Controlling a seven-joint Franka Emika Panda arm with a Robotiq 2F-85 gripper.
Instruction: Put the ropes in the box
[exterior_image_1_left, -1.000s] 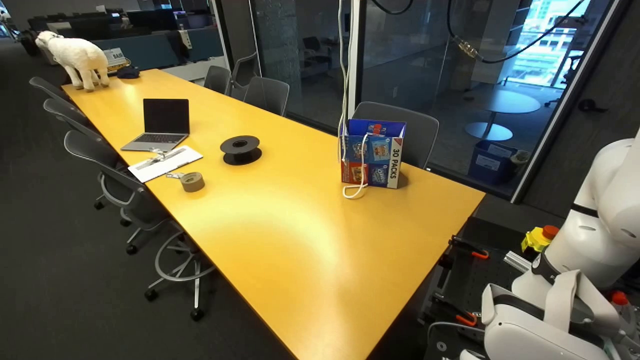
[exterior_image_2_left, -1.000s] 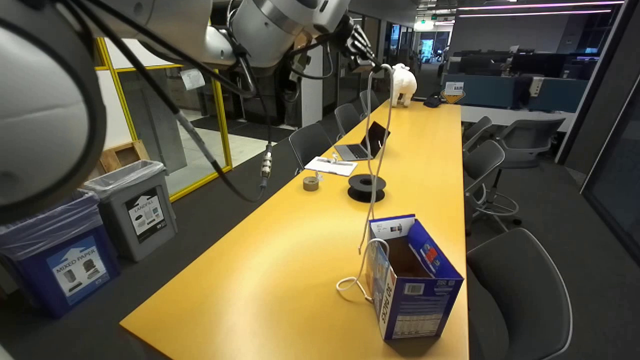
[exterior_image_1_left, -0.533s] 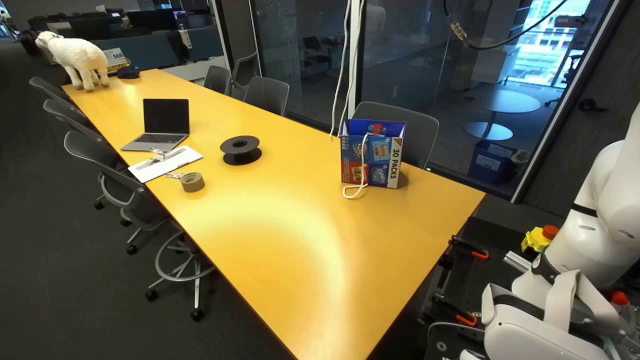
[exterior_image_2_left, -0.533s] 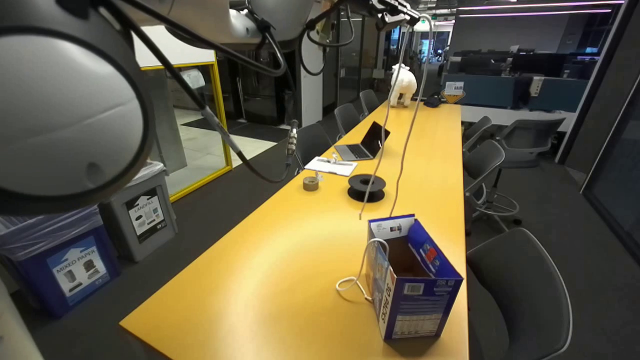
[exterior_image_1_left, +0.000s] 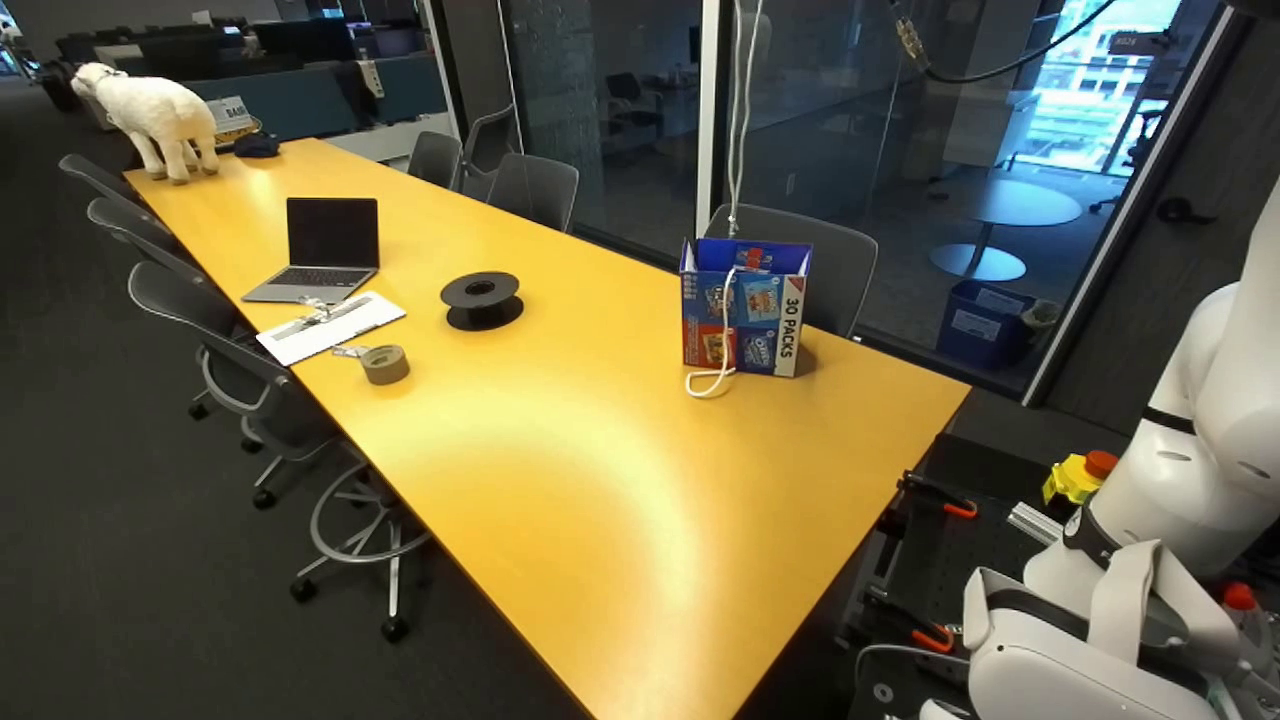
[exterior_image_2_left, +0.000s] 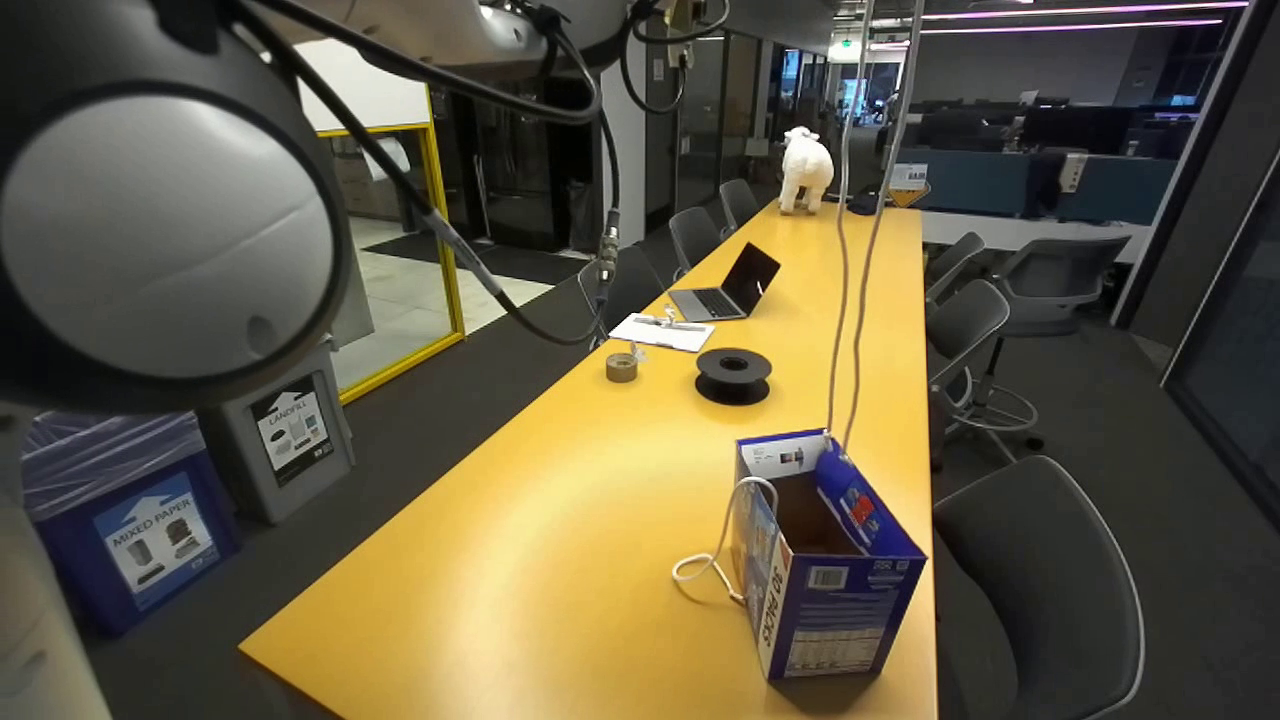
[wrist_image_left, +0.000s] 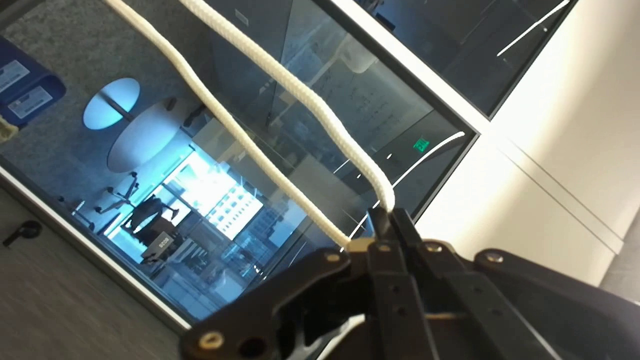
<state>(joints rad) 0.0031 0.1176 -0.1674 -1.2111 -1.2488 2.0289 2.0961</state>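
The pincer (wrist_image_left: 389, 216) pinches a rope (wrist_image_left: 320, 107) at its tips. Two strands leave it, nearly parallel, running up and leftward in the wrist view; in both exterior views they drop from above the frame, long axis close to upright, lower ends pointing down. Below the pincer stands the box (exterior_image_2_left: 840, 610), upright, mouth facing up; the strands come down at its rim, though I cannot tell whether they touch. Also below, a second rope (exterior_image_1_left: 726, 325) bends over the box's wall, its lower part curled on the yellow table (exterior_image_2_left: 520, 560). Farther from the pincer along the table are the spool (exterior_image_2_left: 733, 382), tape (exterior_image_2_left: 621, 370), laptop (exterior_image_1_left: 333, 232) and sheep (exterior_image_1_left: 150, 105). Chairs (exterior_image_2_left: 1040, 560) flank it. The arm (exterior_image_2_left: 165, 230) carries the pincer high above the table.
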